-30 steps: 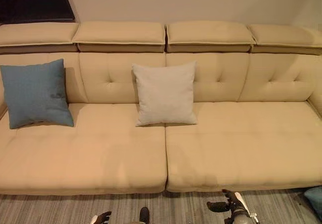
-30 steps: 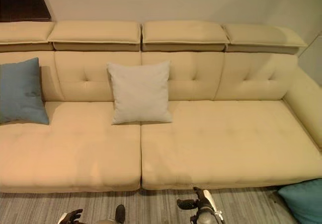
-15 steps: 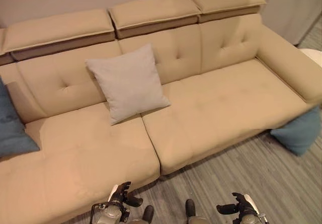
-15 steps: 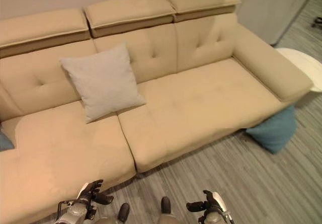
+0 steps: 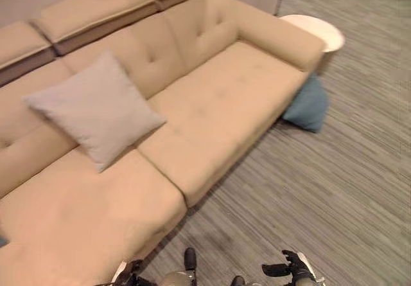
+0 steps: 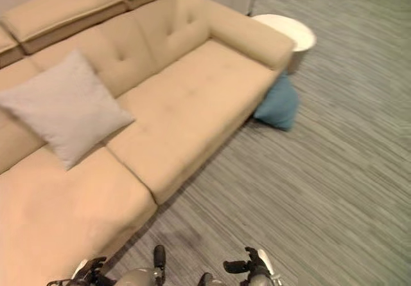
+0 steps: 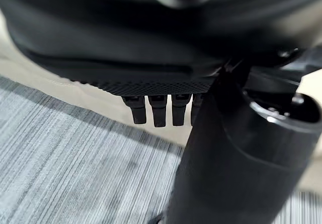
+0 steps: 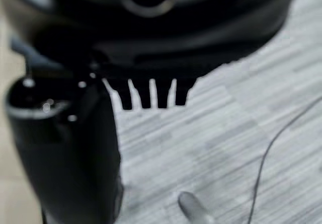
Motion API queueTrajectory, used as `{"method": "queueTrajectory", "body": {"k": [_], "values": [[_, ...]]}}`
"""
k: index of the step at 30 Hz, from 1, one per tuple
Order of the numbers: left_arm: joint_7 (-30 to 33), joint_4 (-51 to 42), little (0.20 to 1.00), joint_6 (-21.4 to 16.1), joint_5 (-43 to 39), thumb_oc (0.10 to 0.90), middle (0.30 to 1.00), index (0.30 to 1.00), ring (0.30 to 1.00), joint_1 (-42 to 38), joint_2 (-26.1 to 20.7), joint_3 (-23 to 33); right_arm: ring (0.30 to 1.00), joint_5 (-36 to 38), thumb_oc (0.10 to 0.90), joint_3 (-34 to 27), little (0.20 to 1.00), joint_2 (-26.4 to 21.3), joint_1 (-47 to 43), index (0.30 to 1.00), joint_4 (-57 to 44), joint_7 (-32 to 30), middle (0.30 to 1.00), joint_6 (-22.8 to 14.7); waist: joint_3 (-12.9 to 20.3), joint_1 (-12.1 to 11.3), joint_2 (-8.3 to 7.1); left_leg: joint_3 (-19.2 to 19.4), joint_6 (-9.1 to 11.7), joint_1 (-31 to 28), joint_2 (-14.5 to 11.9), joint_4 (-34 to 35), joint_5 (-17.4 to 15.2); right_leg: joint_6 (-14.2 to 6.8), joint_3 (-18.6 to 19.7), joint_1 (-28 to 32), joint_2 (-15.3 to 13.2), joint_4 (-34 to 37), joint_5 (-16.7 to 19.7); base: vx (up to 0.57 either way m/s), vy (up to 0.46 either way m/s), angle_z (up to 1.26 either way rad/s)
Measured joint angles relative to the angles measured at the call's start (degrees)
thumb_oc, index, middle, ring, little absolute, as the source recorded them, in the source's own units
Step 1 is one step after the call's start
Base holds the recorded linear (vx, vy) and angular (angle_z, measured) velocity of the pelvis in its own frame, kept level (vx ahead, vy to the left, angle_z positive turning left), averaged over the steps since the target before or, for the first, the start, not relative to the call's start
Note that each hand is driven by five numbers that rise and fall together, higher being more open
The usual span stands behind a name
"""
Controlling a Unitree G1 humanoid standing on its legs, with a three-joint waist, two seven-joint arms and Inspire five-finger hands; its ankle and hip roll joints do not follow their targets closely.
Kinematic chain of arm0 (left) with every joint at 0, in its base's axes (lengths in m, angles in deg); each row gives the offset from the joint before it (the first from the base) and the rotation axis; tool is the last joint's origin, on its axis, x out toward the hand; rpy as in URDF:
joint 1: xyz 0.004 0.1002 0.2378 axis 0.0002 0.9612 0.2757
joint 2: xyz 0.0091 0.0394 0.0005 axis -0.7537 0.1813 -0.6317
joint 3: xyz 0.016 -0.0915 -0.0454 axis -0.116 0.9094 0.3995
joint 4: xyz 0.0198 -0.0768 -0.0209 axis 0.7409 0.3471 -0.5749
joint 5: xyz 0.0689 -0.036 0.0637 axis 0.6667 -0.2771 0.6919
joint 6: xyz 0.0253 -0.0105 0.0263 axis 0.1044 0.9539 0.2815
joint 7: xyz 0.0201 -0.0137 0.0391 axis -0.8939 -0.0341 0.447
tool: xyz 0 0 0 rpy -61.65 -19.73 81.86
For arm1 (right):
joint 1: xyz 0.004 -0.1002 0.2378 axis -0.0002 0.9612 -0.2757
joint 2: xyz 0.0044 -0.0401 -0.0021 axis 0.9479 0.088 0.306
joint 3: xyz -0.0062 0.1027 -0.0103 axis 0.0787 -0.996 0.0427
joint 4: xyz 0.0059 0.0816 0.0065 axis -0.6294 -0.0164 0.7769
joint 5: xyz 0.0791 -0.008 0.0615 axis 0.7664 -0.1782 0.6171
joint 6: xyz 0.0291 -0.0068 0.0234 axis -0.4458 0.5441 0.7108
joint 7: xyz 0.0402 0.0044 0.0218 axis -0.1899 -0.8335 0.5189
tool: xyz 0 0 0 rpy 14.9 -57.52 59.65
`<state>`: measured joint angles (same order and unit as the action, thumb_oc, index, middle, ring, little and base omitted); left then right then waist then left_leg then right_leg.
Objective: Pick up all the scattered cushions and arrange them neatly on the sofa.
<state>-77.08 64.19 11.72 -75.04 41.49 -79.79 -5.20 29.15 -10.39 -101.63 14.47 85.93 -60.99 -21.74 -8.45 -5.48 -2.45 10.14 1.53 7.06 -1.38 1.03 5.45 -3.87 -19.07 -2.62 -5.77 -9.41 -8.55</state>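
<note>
The teal cushion lies on the floor in the upper right, leaning against the sofa end. The right hand, at the bottom edge, is nearer; both it and the left hand are relaxed, holding nothing.

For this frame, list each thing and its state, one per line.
Grey cushion: on the sofa, leaning against the backrest.
Blue cushion: on the floor, against the sofa's end.
Left robot hand: open, holding nothing.
Right robot hand: open, holding nothing.
</note>
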Motion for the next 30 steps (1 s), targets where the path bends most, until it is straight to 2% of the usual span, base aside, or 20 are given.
{"method": "queueTrajectory", "body": {"k": [4,6,7,8,9,11,13,14,15,17,18,19,20,22,23,24,25,28,29,30], "values": [[0.23,-0.15,0.900,0.52,-0.03,0.800,0.900,0.900,0.900,-0.25,0.01,-0.79,0.900,1.25,0.800,-0.36,0.900,-1.19,4.15,0.900,0.29,-0.15,0.900,0.11,1.79,1.11,0.61,-1.38,1.03,0.29,-3.53,-3.42,1.03,3.62,2.04,-0.19,3.50,-0.70,-1.36,0.05,-0.171,-0.29],[0.26,-0.20,0.900,0.81,-0.15,0.800,0.900,0.900,0.900,-0.31,0.09,-0.66,0.900,2.24,0.800,-1.17,0.900,-1.35,3.69,0.900,0.52,-0.41,0.900,0.17,1.77,1.17,0.73,-4.14,3.14,0.94,-3.54,-6.54,2.46,5.36,4.02,-0.20,3.46,-0.17,-0.63,0.09,-0.061,-0.69],[0.28,-0.26,0.900,0.81,-0.27,0.800,0.900,0.900,0.900,-0.59,0.87,-0.74,0.900,2.39,0.800,-1.10,0.900,-2.04,3.91,0.900,0.68,-0.59,0.900,0.19,2.00,1.41,1.25,-8.65,3.40,2.44,-3.59,-9.91,2.59,6.35,5.36,0.30,3.97,1.44,1.15,0.18,-0.055,-0.70],[0.31,-0.49,0.900,0.76,-0.44,0.800,0.900,0.900,0.900,-1.58,1.44,-1.25,0.900,2.75,0.800,-1.12,0.900,-2.20,4.46,0.900,1.04,-0.73,0.900,0.49,1.85,1.67,1.15,-14.24,4.26,4.97,-1.62,-13.36,0.28,7.16,6.77,2.26,4.10,4.34,2.26,0.26,-0.022,-0.67],[0.39,-0.91,0.900,0.48,-0.59,0.800,0.900,0.900,0.900,-2.02,2.22,-2.48,0.900,3.57,0.800,-1.19,0.900,-2.21,3.99,0.900,1.20,-1.18,0.900,0.79,1.55,1.17,0.65,-19.25,3.39,6.38,2.75,-10.28,-0.85,6.97,7.93,4.68,4.07,9.29,4.51,0.30,0.029,-0.49],[0.18,-0.72,0.900,0.61,-0.67,0.800,0.900,0.900,0.900,-2.45,2.39,-2.96,0.900,3.83,0.800,-1.13,0.900,-1.59,2.61,0.900,1.73,-1.43,0.900,0.78,0.79,1.19,-0.38,-20.36,3.12,8.27,7.24,-7.05,-0.76,6.27,11.47,8.46,4.91,14.68,5.62,0.35,0.092,-0.88],[0.12,-0.79,0.900,0.60,-0.68,0.800,0.900,0.900,0.900,-1.55,2.75,-2.04,0.900,4.28,0.800,-1.68,0.900,-1.79,0.33,0.900,2.79,-1.43,0.900,0.72,-0.13,-1.82,-0.41,-18.24,1.92,7.36,6.85,-4.39,-0.15,5.69,16.61,8.56,5.20,14.61,6.22,0.22,0.100,-1.64],[0.09,-0.27,0.900,0.97,-0.65,0.800,0.900,0.900,0.900,-0.59,2.97,-0.93,0.900,4.36,0.800,-1.73,0.900,-2.17,-0.05,0.900,2.61,-1.57,0.900,0.26,0.50,0.23,1.27,-16.91,0.21,4.90,5.31,-3.88,2.25,3.78,17.66,11.68,6.95,14.36,4.12,0.15,0.095,-1.01],[0.07,-0.10,0.900,0.98,-0.67,0.800,0.900,0.900,0.900,-1.10,2.45,-0.89,0.900,4.44,0.800,-1.79,0.900,-1.44,0.56,0.900,2.90,-1.69,0.900,0.41,0.15,0.67,0.10,-16.77,-3.91,3.44,6.11,-3.57,2.17,3.23,17.67,12.35,6.31,12.84,2.23,0.19,0.128,-0.39],[0.18,-1.52,0.900,0.51,-0.69,0.800,0.900,0.900,0.900,-2.37,1.69,-0.59,0.900,4.57,0.800,-2.37,0.900,-0.70,1.43,0.900,2.86,-1.59,0.900,0.59,-0.50,0.37,-1.00,-16.05,-4.70,1.85,6.21,-2.26,0.95,0.85,17.09,9.23,5.50,5.43,-0.39,0.13,0.102,-0.34],[0.16,-2.17,0.900,0.58,-0.71,0.800,0.900,0.900,0.900,-3.42,1.52,-0.66,0.900,4.76,0.800,-2.98,0.900,-0.64,0.52,0.900,2.24,-1.45,0.900,0.65,-1.37,0.21,-0.43,-14.74,-5.83,0.66,5.26,-1.70,0.80,-2.64,16.40,1.36,4.99,-10.21,-4.15,0.08,0.085,-0.61],[0.15,-1.97,0.900,0.60,-0.74,0.800,0.900,0.900,0.900,-3.76,1.43,-0.66,0.900,4.90,0.800,-2.89,0.900,-0.64,0.60,0.900,1.44,-1.41,0.900,0.67,-1.58,0.64,-0.24,-13.54,-6.27,0.05,5.42,-1.72,0.16,-4.31,14.97,-2.78,3.22,-18.26,-5.02,0.08,0.085,-0.67],[0.18,-1.95,0.900,0.58,-0.75,0.800,0.900,0.900,0.900,-4.22,1.21,-0.68,0.900,4.98,0.800,-2.68,0.900,-0.64,0.32,0.900,0.60,-1.39,0.900,0.72,-1.85,0.63,-0.35,-12.57,-7.17,-0.94,6.12,-1.73,-0.49,-5.08,13.86,-6.65,0.65,-25.05,-5.38,0.12,0.045,-0.40],[0.26,-1.90,0.900,0.58,-0.77,0.800,0.900,0.900,0.900,-5.48,0.96,-0.65,0.900,4.98,0.800,-2.57,0.900,-0.53,-0.10,0.900,0.37,-1.31,0.900,0.69,-2.39,0.70,-0.14,-11.76,-7.95,-2.72,7.31,-1.70,-1.41,-5.25,11.42,-10.59,-3.21,-29.85,-5.34,0.21,-0.028,-0.17],[0.41,-2.04,0.900,0.30,-1.08,0.800,0.900,0.900,0.900,-5.67,0.88,-0.55,0.900,4.96,0.800,-2.55,0.900,-0.40,-0.09,0.900,0.46,-1.27,0.900,0.82,-2.69,0.52,0.37,-11.38,-7.18,-3.61,7.34,-1.65,-3.05,-5.05,9.66,-11.27,-4.94,-27.88,-5.32,0.37,-0.131,-0.38],[0.52,-2.00,0.900,-0.43,-1.62,0.800,0.900,0.900,0.900,-5.19,0.83,-0.28,0.900,4.94,0.800,-2.42,0.900,-0.39,-0.43,0.900,0.51,-1.22,0.900,0.86,-2.91,-0.50,0.99,-9.28,-7.03,-5.32,7.42,-1.44,-4.55,-3.91,2.89,-11.09,-8.98,-20.40,-3.95,0.40,-0.162,-0.63],[0.50,-1.29,0.900,-0.32,-1.72,0.800,0.900,0.900,0.900,-4.78,0.58,0.53,0.900,4.87,0.800,-1.80,0.900,-0.36,-1.29,0.900,0.35,-1.06,0.900,0.78,-2.89,-0.59,1.25,-8.08,-7.42,-6.04,7.50,-1.42,-5.43,-3.66,0.99,-11.36,-10.46,-14.16,-2.06,0.40,-0.160,-0.83],[0.32,2.67,0.900,0.03,-1.73,0.800,0.900,0.900,0.900,-4.63,0.57,1.78,0.900,4.24,0.800,-1.16,0.900,-0.36,-2.13,0.900,-1.05,-0.97,0.900,0.54,-2.82,-0.31,1.30,-6.80,-6.95,-6.85,8.18,-1.35,-7.18,-5.93,-1.21,-12.74,-12.31,-2.36,4.77,0.22,-0.092,-0.40],[0.34,2.89,0.900,0.51,-1.72,0.800,0.900,0.900,0.900,-3.83,0.49,1.82,0.900,4.15,0.800,-1.16,0.900,-0.35,-2.09,0.900,-1.54,-0.94,0.900,0.57,-2.81,0.15,1.35,-6.86,-7.46,-7.51,8.40,-1.34,-7.14,-6.22,-1.12,-12.42,-12.30,1.71,7.61,0.46,-0.222,0.12],[0.36,2.71,0.900,0.54,-1.71,0.800,0.900,0.900,0.900,-3.22,0.42,1.80,0.900,4.17,0.800,-1.19,0.900,-0.25,-0.96,0.900,-1.32,-0.90,0.900,0.94,-2.53,0.11,1.16,-7.68,-6.62,-9.60,8.45,-0.69,-8.75,-5.78,-0.84,-12.40,-11.59,3.80,11.30,0.44,-0.254,0.27]]}}
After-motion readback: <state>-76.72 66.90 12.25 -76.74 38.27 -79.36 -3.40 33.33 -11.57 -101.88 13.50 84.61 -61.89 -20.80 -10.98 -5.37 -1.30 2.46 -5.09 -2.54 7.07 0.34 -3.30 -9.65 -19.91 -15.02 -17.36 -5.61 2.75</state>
